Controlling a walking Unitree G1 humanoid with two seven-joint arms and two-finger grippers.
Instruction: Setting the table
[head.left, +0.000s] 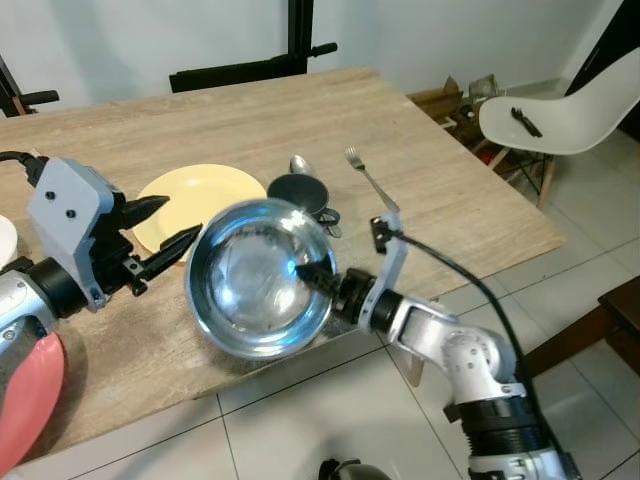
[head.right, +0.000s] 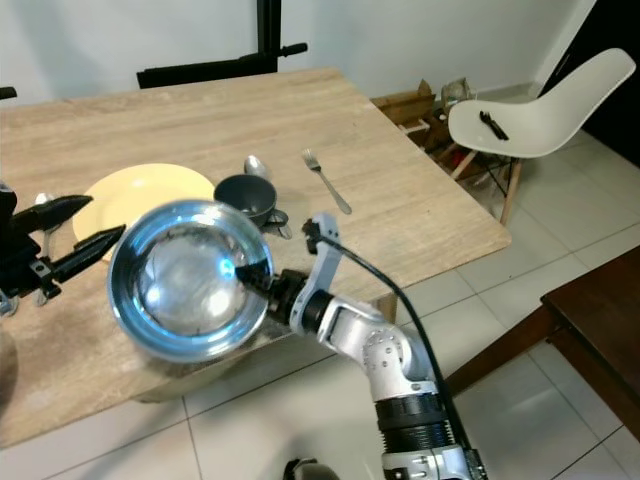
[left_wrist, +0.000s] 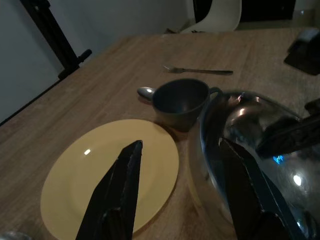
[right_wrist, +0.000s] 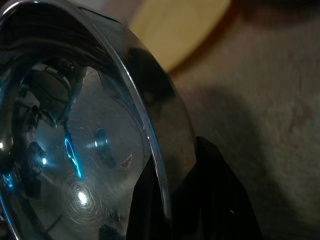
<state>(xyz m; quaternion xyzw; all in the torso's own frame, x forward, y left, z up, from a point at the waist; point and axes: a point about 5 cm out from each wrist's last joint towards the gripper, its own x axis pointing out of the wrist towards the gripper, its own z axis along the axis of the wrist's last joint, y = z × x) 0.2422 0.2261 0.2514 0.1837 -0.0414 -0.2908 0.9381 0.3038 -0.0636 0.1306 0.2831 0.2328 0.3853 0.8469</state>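
The right gripper (head.left: 318, 272) is holding a shiny steel bowl (head.left: 260, 290) by its right rim, jaws clamped on the edge with one finger inside and one outside, as the right wrist view shows. The bowl is tilting up toward the robot, sitting over the near edge of the wooden tabletop (head.left: 250, 130); I cannot tell whether its base is touching the wood.

The left gripper (head.left: 165, 225) is hovering just left of the bowl with its jaws apart, one finger (left_wrist: 117, 187) over the yellow plate (head.left: 190, 200) and the other close to the bowl's left rim.

The yellow plate is lying flat just beyond the bowl, to the far left of it. A dark cup (head.left: 300, 192) is standing right of the plate, just behind the bowl, with a spoon (head.left: 299, 164) lying behind it. A fork (head.left: 366, 176) is lying farther right. A white chair (head.left: 560, 105) is standing off the tabletop's far right corner. Something red (head.left: 25, 400) is showing at the near left edge.
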